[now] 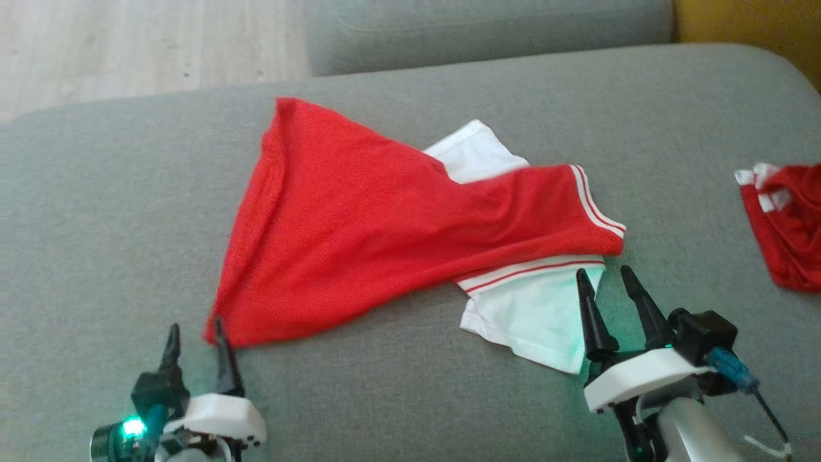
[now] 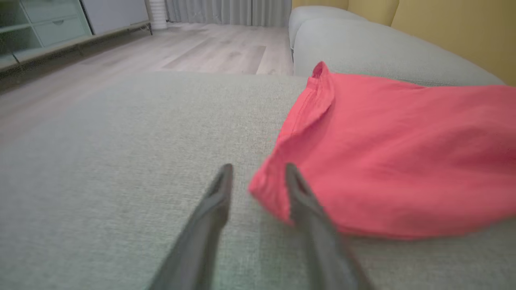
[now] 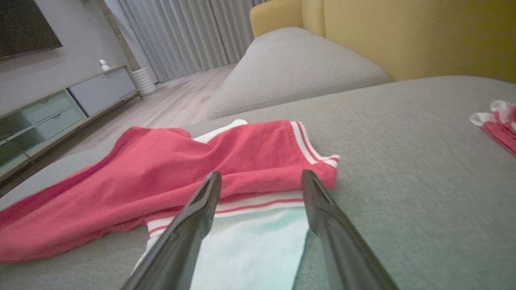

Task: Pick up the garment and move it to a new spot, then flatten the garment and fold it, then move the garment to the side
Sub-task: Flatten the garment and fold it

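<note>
The garment [image 1: 359, 224] is a red shirt with white sleeves and striped trim, lying loosely folded on the grey sofa seat [image 1: 115, 212]. Its near red corner [image 2: 268, 193] lies between the tips of my left gripper [image 1: 195, 337], whose jaws stand apart around it without pinching it. My right gripper [image 1: 606, 282] is open over the near white sleeve [image 3: 250, 249], fingers spread on either side of the striped hem [image 3: 258, 205], and holds nothing.
A second red and white cloth [image 1: 786, 224] lies at the seat's right edge. Another grey cushion [image 1: 487, 29] sits beyond, with wooden floor [image 1: 141, 45] at the far left. A yellow backrest [image 3: 403, 36] rises behind.
</note>
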